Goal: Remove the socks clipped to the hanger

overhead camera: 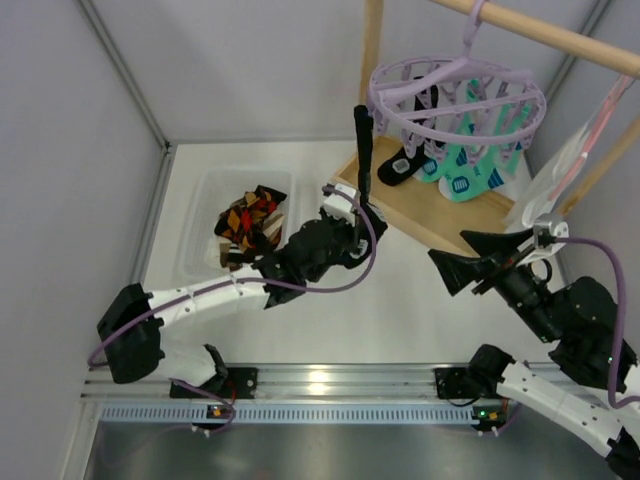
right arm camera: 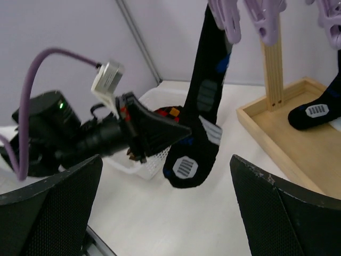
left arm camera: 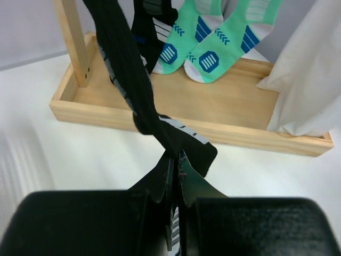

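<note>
The lavender hanger point(overhead camera: 455, 95) hangs from the wooden rail. A long black sock point(overhead camera: 363, 150) point(left arm camera: 128, 69) point(right arm camera: 205, 122) dangles from one of its pegs point(right arm camera: 226, 18). My left gripper point(overhead camera: 357, 232) point(left arm camera: 176, 160) point(right arm camera: 160, 130) is shut on that sock's lower end, just above the foot. Two mint-teal socks point(overhead camera: 465, 175) point(left arm camera: 208, 53) and another black sock point(overhead camera: 400, 168) point(right arm camera: 314, 112) stay clipped, hanging over the wooden base. My right gripper point(overhead camera: 452, 255) point(right arm camera: 166, 162) is open with nothing between its fingers, facing the held sock from the right.
A white bin point(overhead camera: 195, 235) point(right arm camera: 146, 160) at the left holds orange-and-black argyle socks point(overhead camera: 250, 222). The rack's wooden base tray point(overhead camera: 430, 210) point(left arm camera: 176, 101) point(right arm camera: 282, 138) and upright post point(overhead camera: 371, 45) stand behind. A pale cloth point(overhead camera: 570, 160) point(left arm camera: 309, 80) hangs at the right.
</note>
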`<move>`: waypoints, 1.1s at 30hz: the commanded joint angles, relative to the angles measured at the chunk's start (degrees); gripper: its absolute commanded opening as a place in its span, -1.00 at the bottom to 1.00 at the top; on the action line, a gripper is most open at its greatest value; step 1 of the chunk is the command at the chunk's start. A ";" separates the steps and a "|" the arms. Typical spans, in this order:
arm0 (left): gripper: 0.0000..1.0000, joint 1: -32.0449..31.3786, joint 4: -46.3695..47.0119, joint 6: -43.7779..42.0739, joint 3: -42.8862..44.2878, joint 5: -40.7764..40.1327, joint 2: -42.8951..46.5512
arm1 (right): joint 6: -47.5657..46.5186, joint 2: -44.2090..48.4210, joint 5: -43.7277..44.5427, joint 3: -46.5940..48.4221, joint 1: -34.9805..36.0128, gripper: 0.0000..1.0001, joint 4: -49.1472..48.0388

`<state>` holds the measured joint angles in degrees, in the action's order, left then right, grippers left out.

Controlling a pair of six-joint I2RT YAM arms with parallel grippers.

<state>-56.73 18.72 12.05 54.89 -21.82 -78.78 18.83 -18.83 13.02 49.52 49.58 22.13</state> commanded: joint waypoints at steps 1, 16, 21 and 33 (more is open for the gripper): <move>-1.00 -7.66 -1.40 -2.91 -0.32 -14.72 1.09 | 1.39 -4.54 6.93 8.37 -0.63 0.97 3.09; -1.00 -25.18 -4.48 -9.41 13.30 -32.13 -15.60 | -3.97 -26.07 20.64 33.41 -0.54 0.83 16.88; -1.00 -26.24 -4.48 -13.72 19.80 -36.80 -22.54 | -5.90 -36.97 23.37 44.77 -0.54 0.79 27.24; -1.00 -27.12 -4.31 -24.53 31.85 -38.20 -32.65 | -12.85 -56.66 27.32 66.04 -0.63 0.56 36.75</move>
<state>-83.07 12.82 -7.66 82.39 -58.35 -110.00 9.13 -72.88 38.02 110.19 49.56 54.15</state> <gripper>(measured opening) 0.022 0.786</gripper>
